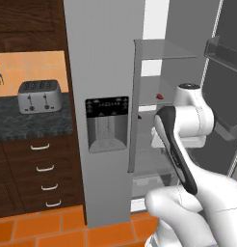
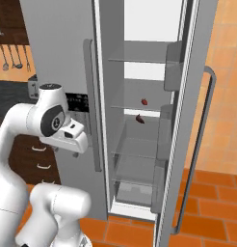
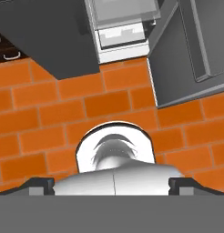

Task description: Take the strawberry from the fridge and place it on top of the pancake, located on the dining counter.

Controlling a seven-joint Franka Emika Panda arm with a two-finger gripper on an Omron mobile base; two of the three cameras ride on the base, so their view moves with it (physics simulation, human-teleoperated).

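Right base view: strawberry [image 2: 144, 102] on a glass shelf [image 2: 139, 109], orientation unreadable; gripper [image 3: 112, 183] fingers wide apart.

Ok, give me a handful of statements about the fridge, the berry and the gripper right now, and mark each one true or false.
1. The fridge has its right door swung open. True.
2. The strawberry lies on a glass shelf inside the fridge. True.
3. The gripper is closed on the strawberry. False: its fingers stand wide apart, holding nothing, and the hand view looks down at the orange tile floor.
4. A toaster stands on the dark speckled worktop left of the fridge. True.
5. The kitchen floor is grey concrete. False: it is orange tile.
6. The fridge's left door has no dispenser. False: a black dispenser panel sits on it.
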